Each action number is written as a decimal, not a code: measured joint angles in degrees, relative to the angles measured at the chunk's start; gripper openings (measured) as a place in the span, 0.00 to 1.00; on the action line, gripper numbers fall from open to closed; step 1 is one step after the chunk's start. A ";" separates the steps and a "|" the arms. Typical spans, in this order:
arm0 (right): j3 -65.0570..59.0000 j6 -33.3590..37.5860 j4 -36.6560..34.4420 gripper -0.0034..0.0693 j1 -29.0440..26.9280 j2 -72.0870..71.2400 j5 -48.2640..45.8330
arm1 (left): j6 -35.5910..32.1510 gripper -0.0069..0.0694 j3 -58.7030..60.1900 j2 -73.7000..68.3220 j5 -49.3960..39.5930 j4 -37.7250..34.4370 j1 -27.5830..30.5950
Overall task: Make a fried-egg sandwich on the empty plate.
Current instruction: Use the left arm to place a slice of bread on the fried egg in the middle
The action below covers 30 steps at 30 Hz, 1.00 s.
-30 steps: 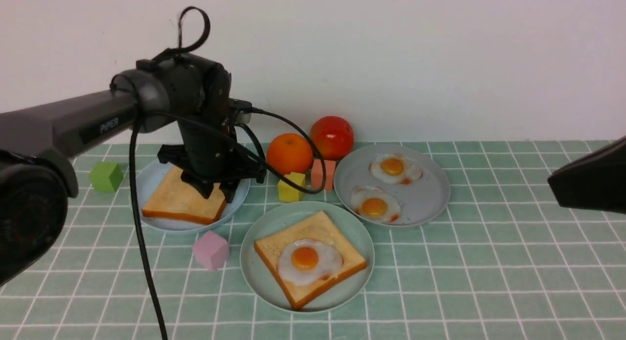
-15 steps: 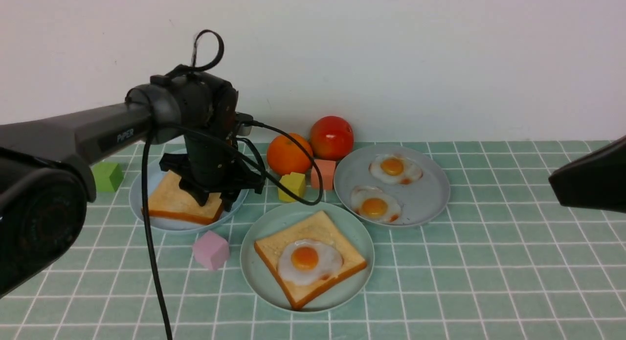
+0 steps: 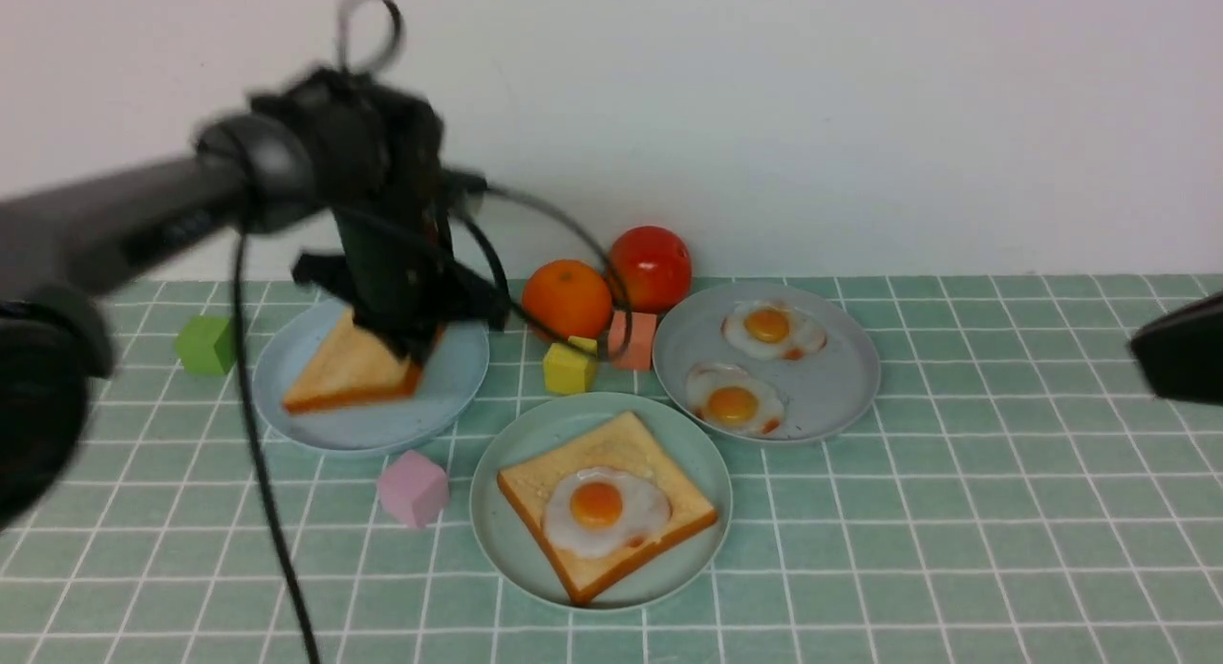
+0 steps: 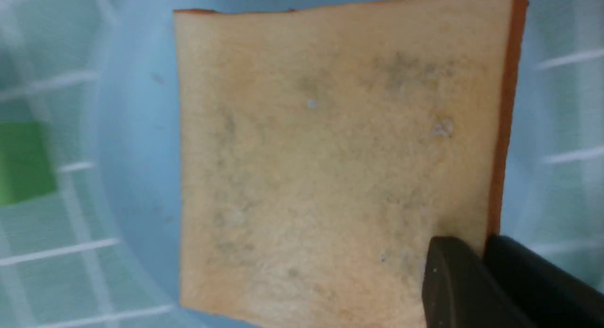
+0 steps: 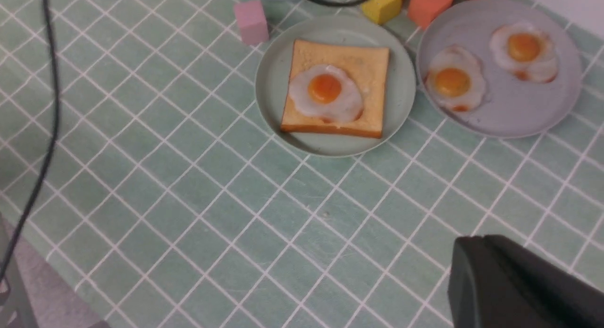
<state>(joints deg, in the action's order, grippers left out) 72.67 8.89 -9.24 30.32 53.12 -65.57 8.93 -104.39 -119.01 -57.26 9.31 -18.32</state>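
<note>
The left claw (image 4: 472,252) pinches the toast (image 4: 330,153) by a crust corner, apt since it looks stiff and light; the right claw (image 5: 472,264) is closed.

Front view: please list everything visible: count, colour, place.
Plates: three; mint-green plate front centre, pale blue plate left, grey plate right.
Toast: two, golden; flat slice on mint-green plate, tilted slice over pale blue plate.
Eggs: three, white; top egg on flat slice, loose eggs on grey plate.
Fruit: orange, red tomato; back.
Cubes: four; green, pink, yellow, salmon; among plates.
Left gripper: black, shut on tilted slice.
Right gripper: black, shut, right.
</note>
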 joint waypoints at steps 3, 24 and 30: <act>0.00 -0.05 0.54 0.07 0.00 -2.44 0.00 | -4.22 0.15 0.87 6.57 -0.93 -3.57 0.00; -3.82 -1.54 2.19 0.08 0.00 -11.52 -1.34 | -18.50 0.15 29.96 14.90 18.08 -0.30 -23.86; -7.29 -1.54 2.19 0.08 0.00 -11.46 -0.27 | -16.74 0.14 30.01 13.67 19.40 2.91 -23.85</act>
<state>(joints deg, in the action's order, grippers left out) 65.38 7.35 -7.05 30.32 41.66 -65.84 -7.81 -74.38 -105.35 -37.86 12.22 -42.17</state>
